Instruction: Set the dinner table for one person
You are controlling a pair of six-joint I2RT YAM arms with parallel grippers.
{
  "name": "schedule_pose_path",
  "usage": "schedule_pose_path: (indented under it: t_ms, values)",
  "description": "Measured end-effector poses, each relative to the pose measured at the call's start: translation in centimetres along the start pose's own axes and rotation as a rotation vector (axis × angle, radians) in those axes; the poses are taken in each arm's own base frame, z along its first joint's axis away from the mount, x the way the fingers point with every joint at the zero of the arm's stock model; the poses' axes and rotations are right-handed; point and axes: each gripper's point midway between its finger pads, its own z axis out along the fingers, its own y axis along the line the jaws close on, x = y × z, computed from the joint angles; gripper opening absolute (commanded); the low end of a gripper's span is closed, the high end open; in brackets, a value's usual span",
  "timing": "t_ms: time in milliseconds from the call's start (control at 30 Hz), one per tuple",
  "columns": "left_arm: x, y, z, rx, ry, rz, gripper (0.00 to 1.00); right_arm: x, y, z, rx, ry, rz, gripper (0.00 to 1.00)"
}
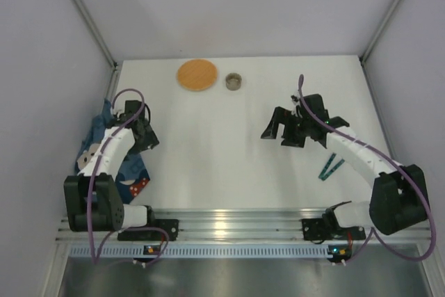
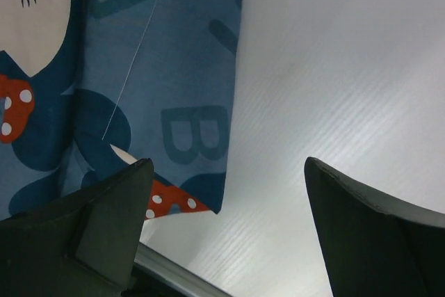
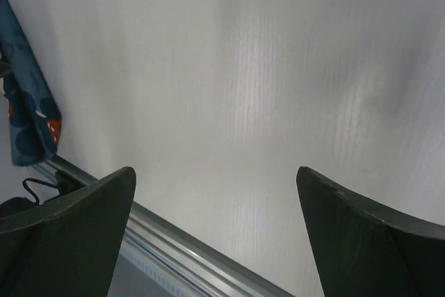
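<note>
The dinner table (image 1: 222,158) is a plain white top edged by aluminium rails. A dark blue printed cloth mat (image 1: 132,172) lies crumpled at its left edge. My left gripper (image 1: 146,140) hovers at the mat's right edge, open with nothing between its fingers. In the left wrist view the mat (image 2: 160,67) fills the left side and its corner ends between the jaws of my left gripper (image 2: 228,165). Right of centre, my right gripper (image 1: 277,135) hangs open and empty over bare table (image 3: 243,67), its jaws (image 3: 214,170) standing wide.
A round wooden plate (image 1: 197,75) and a small grey cup (image 1: 234,81) stand at the back of the table. Green-handled utensils (image 1: 330,168) lie beside the right arm. The aluminium rail (image 1: 222,224) runs along the near edge. Grey walls close in both sides.
</note>
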Motion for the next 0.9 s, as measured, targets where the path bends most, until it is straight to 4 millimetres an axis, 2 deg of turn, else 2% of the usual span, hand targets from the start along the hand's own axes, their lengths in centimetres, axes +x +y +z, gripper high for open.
schedule_pose_path:
  t_ms: [133,200,267,300,400,467,567,667,800,900]
  values:
    - [0.2,0.9,3.5,-0.015,0.050,-0.060,0.91,0.8,0.6,-2.2,-0.017,-0.021,-0.025,1.00]
    - [0.7,1.3,5.2,-0.017,0.082,-0.075,0.85,1.4,0.5,-3.0,-0.011,-0.020,-0.037,1.00]
    - [1.1,1.2,6.6,-0.015,0.113,-0.076,0.72,1.8,0.1,-3.4,0.003,-0.009,-0.050,1.00]
    - [1.3,1.1,7.2,-0.010,0.130,-0.075,0.56,2.0,-0.1,-3.4,0.012,-0.002,-0.055,1.00]
    - [0.7,0.1,8.2,0.027,0.138,-0.087,0.41,2.9,-1.1,-3.3,0.045,0.026,-0.063,1.00]
    - [0.4,-0.3,8.4,0.048,0.140,-0.093,0.35,3.3,-1.7,-3.1,0.065,0.047,-0.067,1.00]
    - [-0.2,-0.8,8.8,0.066,0.136,-0.100,0.00,3.6,-2.4,-2.6,0.088,0.074,-0.078,1.00]
    - [-1.1,-1.3,9.2,0.074,0.140,-0.094,0.00,4.0,-3.1,-2.4,0.116,0.105,-0.092,1.00]
    - [-1.9,-2.7,9.1,0.114,0.137,-0.084,0.00,3.0,-3.3,-3.0,0.135,0.097,-0.114,1.00]
    - [-1.5,-5.1,8.3,0.145,0.125,-0.024,0.00,1.6,-3.6,-4.0,0.151,0.052,-0.118,1.00]
